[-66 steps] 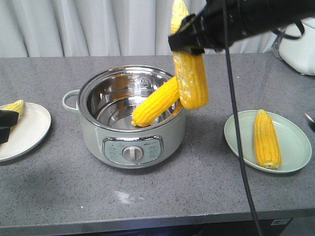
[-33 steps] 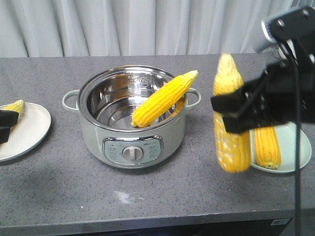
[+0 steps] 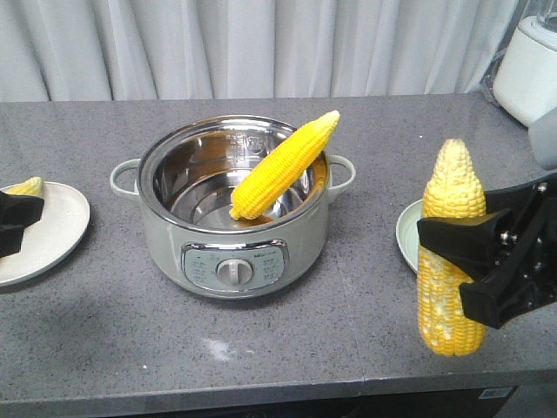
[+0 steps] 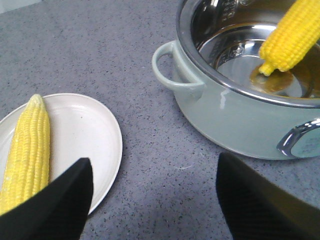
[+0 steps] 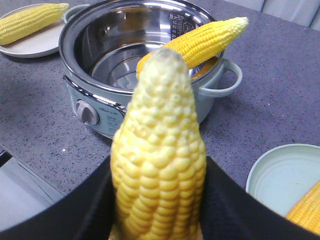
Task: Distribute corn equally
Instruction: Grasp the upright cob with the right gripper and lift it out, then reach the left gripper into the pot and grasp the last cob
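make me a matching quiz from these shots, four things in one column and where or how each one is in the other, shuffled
1 pale-patched cob
2 leaning cob
3 white plate
4 green plate

a in the pot, tip over the rim
b by the right gripper
c upright in the right gripper's fingers
d by the left gripper

Pairs: 1-c, 2-a, 3-d, 4-b

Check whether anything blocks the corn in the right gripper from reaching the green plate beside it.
Nothing visible blocks it. The right gripper holds the cob upright beside the green plate; one other cob already lies there, with bare plate showing next to it.
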